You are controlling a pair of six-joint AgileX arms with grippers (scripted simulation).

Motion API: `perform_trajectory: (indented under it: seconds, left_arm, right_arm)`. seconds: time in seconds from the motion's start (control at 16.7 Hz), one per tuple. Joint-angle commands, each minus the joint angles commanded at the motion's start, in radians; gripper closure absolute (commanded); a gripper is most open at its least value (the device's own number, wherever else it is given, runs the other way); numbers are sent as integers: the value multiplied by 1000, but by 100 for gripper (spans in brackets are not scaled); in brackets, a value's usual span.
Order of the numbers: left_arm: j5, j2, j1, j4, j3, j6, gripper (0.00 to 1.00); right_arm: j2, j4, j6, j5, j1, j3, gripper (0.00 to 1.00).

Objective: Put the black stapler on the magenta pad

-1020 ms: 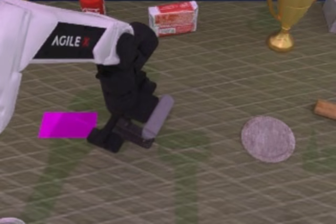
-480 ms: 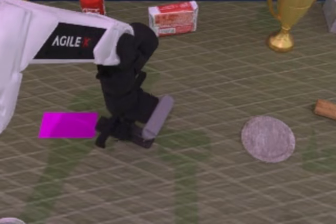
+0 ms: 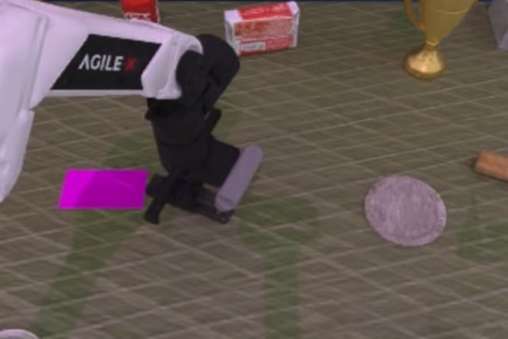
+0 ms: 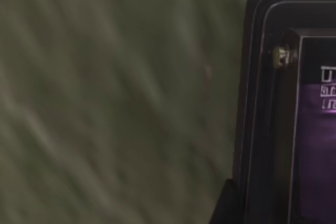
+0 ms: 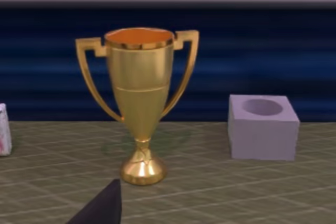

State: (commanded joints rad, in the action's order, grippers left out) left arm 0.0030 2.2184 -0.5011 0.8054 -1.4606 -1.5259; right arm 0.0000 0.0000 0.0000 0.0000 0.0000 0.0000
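Currently the left end effector (image 3: pixel 171 200) stands low over the black stapler (image 3: pixel 214 204), just right of the magenta pad (image 3: pixel 103 189) in the top view. Its fingers appear drawn in around the stapler's near end, so I judge it clenched on the black stapler, though the wrist housing hides the contact itself. The left wrist view shows only a close dark body with a purple panel at one edge and blurred desk beyond; it confirms proximity, not grip quality. The stapler lies on the desk (image 3: pixel 333 117), with no part of it on the magenta surface.

Judgement: the step in hand is securing the grasp before carrying. To do it well, the hold should be confirmed firm and centred, then the stapler raised clear of the desk before it travels toward the pad, so that it does not drag or swing. The carry is short; a level, slow set-down fully inside the pad's edges is advisable.

The right end effector is parked out of the top view, facing a gold trophy (image 5: pixel 139 103).
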Motion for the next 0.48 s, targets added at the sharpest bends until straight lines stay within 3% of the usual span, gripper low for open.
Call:
perform_trajectory:
  seconds: [0.48]
  left_arm:
    - [-1, -30, 5, 76, -57, -4, 100]
  right_arm:
    - [0, 0, 0, 0, 0, 0, 0]
